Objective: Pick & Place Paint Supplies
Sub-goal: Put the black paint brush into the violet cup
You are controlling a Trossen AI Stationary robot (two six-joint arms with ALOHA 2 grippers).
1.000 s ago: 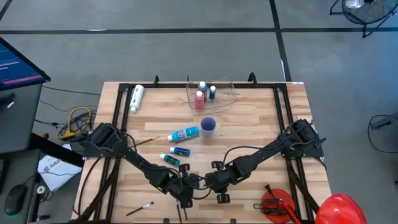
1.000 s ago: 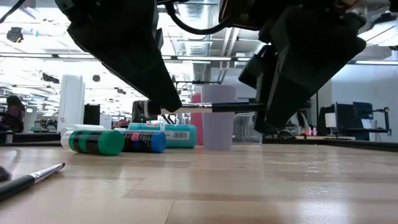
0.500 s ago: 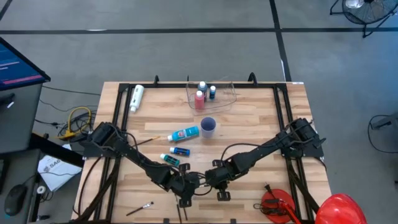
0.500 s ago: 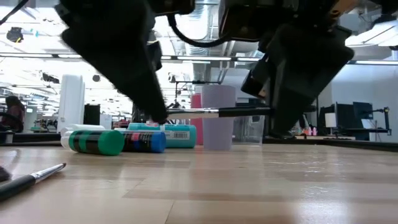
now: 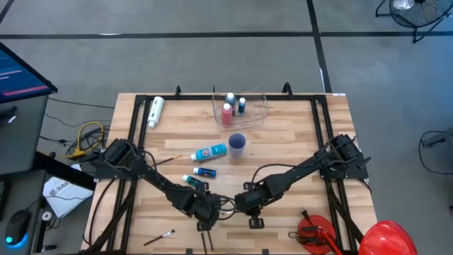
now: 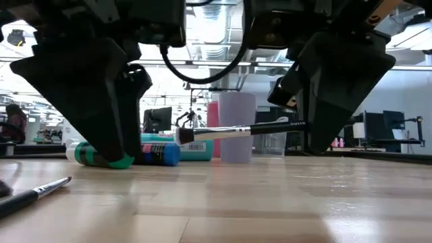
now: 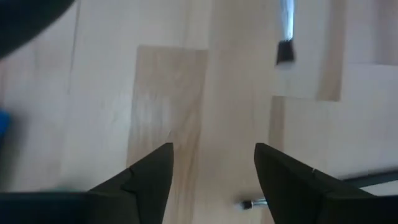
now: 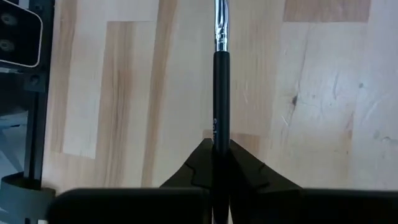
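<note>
Your right gripper point(image 8: 214, 168), fingers clamped on a black-handled paintbrush point(image 8: 221, 93) held level above the desk point(image 6: 270, 202), your left gripper point(image 7: 211, 171), fingers parted, empty, handle lettering unreadable

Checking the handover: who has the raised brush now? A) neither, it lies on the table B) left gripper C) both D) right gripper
D: the right gripper is shut on the brush, which is off the table, while the left gripper stands open and empty.
</note>
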